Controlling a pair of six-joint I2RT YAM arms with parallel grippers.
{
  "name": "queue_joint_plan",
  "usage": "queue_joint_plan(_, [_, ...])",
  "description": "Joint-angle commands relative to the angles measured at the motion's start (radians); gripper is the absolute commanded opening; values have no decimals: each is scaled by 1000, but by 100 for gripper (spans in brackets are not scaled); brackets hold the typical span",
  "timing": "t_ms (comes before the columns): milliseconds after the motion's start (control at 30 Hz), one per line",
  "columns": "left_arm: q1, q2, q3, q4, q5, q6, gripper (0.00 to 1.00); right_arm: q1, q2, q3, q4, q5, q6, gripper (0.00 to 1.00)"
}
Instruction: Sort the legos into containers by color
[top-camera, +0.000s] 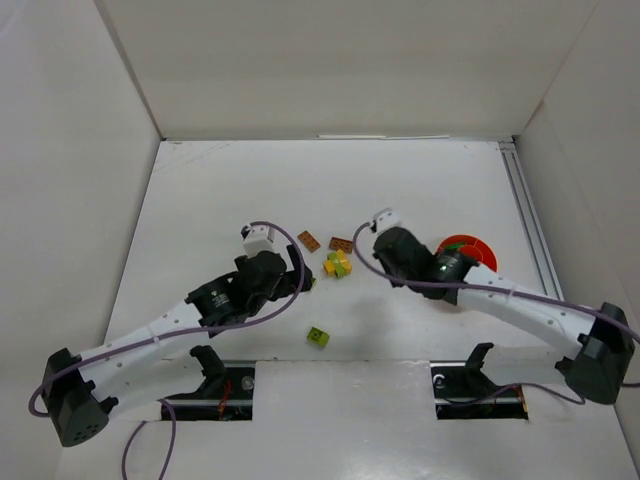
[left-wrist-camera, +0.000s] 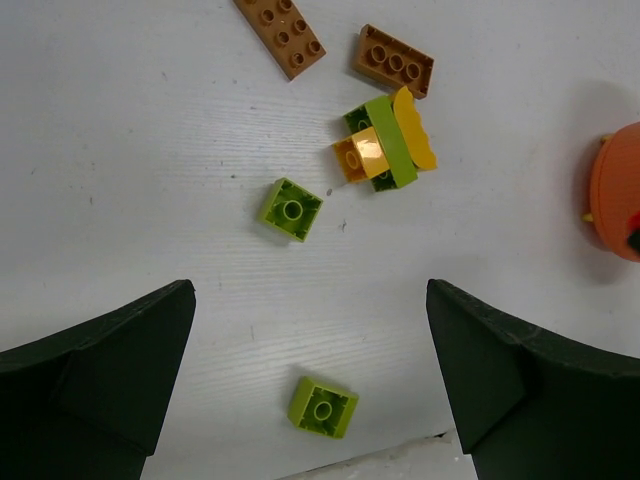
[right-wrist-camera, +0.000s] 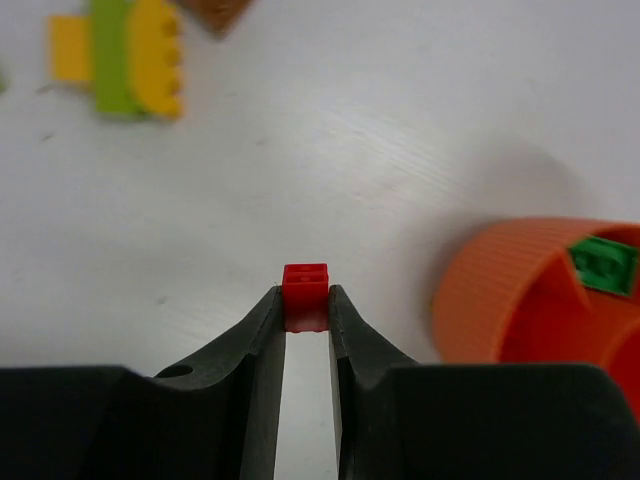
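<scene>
Left to right. The left tool (left-wrist-camera: 310, 296) hangs open over the table (left-wrist-camera: 140, 160) with nothing between its fingers. Below it lie two single lime green bricks (left-wrist-camera: 292, 208) (left-wrist-camera: 323, 406), two brown bricks (left-wrist-camera: 282, 35) (left-wrist-camera: 394, 60) and a joined cluster of yellow, lime and dark green pieces (left-wrist-camera: 385, 145). The right tool (right-wrist-camera: 306, 300) is closed on a red brick (right-wrist-camera: 305, 284), pinched at the very fingertips; the brick is clear of the table. Just to its right stands the orange bowl (right-wrist-camera: 490, 290), with one dark green brick (right-wrist-camera: 603, 265) in a farther compartment.

The step in hand is judged to be carrying the red brick to the bowl. The grip is shallow, so the move should be slow and level. The tool should rise above the ribbed wall before crossing it. Release should come only over a compartment other than the green one, low enough that the brick does not bounce out.
</scene>
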Motion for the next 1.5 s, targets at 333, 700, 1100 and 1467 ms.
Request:
queue_joint_plan(333, [55,133,96,127,51,109,100,-482,-111,44,-154,32,-27,19])
queue_joint_plan(700, [107,164,107,136,88,140,100,-543,-111,24,-183,11,-6,27])
queue_joint_plan(1100, [138,183,107,137,117,131,100,-543,-152,15,-193,20,23,44])
queue_joint_plan(1467, [246,193,98,97,136,66,100,-443,-246,-6,24,-140,-187,65])
